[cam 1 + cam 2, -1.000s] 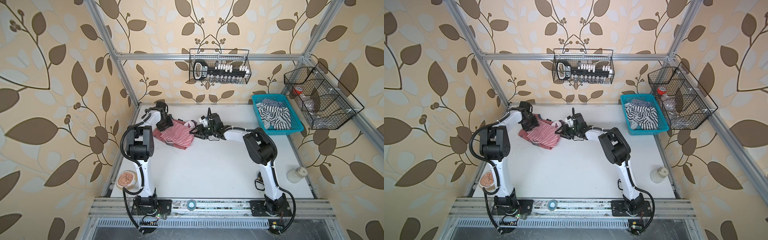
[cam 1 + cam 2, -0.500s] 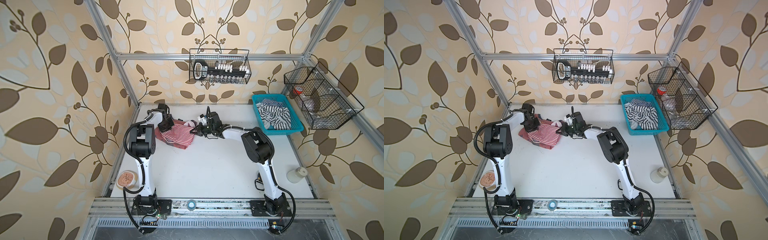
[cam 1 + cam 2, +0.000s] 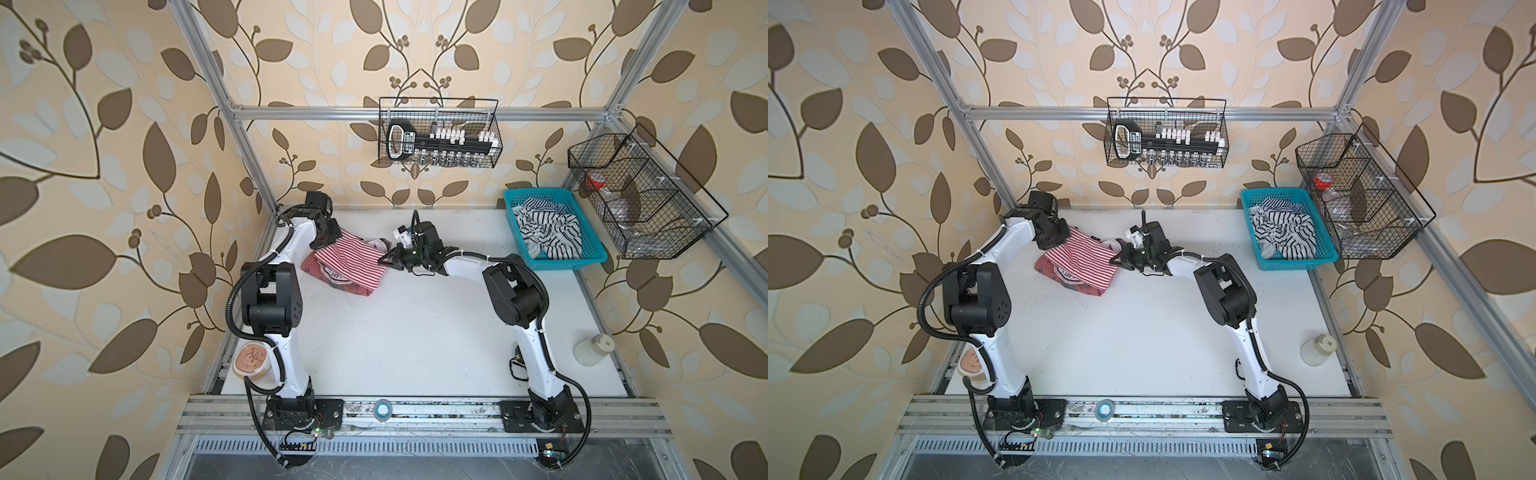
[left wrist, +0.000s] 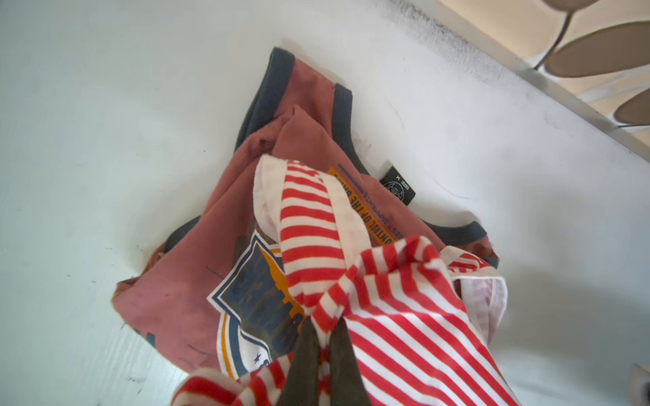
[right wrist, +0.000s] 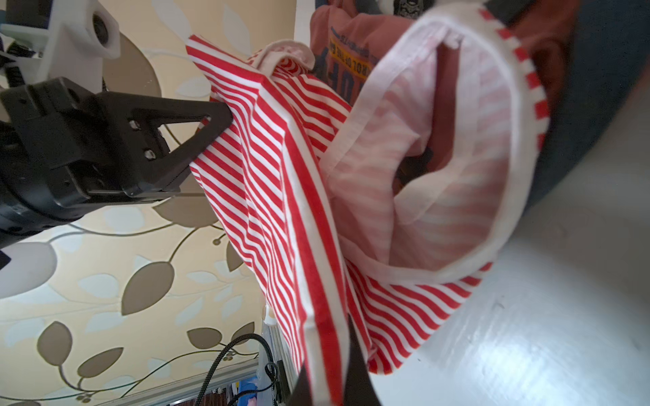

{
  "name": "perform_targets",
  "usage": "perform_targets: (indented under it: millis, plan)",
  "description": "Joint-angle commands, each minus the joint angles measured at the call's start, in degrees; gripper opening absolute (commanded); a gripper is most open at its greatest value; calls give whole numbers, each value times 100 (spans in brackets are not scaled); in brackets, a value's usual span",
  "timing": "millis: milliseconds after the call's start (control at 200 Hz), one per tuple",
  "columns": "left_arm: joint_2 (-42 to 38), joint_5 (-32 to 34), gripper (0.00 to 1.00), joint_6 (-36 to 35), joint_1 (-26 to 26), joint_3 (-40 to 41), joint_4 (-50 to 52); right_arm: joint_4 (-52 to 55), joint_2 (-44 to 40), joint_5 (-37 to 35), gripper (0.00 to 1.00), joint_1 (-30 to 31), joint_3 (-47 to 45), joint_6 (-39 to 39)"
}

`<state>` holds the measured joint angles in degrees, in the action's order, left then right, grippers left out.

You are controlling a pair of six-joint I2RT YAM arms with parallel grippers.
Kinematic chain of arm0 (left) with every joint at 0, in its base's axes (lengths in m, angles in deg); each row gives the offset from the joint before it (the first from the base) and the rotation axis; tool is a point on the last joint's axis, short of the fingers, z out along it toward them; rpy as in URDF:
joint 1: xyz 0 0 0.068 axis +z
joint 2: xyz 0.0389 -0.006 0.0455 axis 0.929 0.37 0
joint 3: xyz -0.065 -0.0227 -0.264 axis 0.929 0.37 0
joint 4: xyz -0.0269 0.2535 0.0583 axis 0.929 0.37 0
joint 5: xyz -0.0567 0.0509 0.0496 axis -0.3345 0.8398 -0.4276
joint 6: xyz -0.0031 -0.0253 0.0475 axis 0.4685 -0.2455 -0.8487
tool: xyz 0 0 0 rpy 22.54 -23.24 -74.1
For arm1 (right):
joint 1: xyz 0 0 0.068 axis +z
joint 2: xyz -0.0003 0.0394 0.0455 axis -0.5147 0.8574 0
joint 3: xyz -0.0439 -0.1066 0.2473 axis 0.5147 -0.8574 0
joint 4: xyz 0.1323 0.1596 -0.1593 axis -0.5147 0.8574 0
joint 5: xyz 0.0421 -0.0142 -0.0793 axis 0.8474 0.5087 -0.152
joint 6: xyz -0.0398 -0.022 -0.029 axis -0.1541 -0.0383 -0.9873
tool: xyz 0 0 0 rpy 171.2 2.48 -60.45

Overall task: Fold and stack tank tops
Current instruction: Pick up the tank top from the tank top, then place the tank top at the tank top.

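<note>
The striped tank top (image 3: 351, 262) is stretched between both claws, draped over the dusty red tank top (image 4: 197, 267), which lies near the counter's (image 3: 415, 332) far left corner. The left claw (image 4: 324, 328) pinches one striped edge and the right claw (image 5: 330, 372) pinches the opposite edge.

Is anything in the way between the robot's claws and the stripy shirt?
Nothing is. The left gripper and the right gripper each pinch the striped tank top, which is draped over the dusty red tank top.
</note>
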<state>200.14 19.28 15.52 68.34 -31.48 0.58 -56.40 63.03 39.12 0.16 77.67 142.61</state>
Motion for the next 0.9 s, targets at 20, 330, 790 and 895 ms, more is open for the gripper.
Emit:
perform_targets:
  millis: [20,330,790,895]
  plan:
    - [-20,505,0,-144,60,19,87,35,79,49,0,59,323,-99]
    - [521,607,0,-96,309,163,-35,196,482,111,11,95,570,-39]
    - [608,477,62,6,460,-203,-36,84,125,-93,34,-207,-77,-72]
    - [246,454,64,11,460,-373,57,75,-309,-173,35,-315,-488,-217]
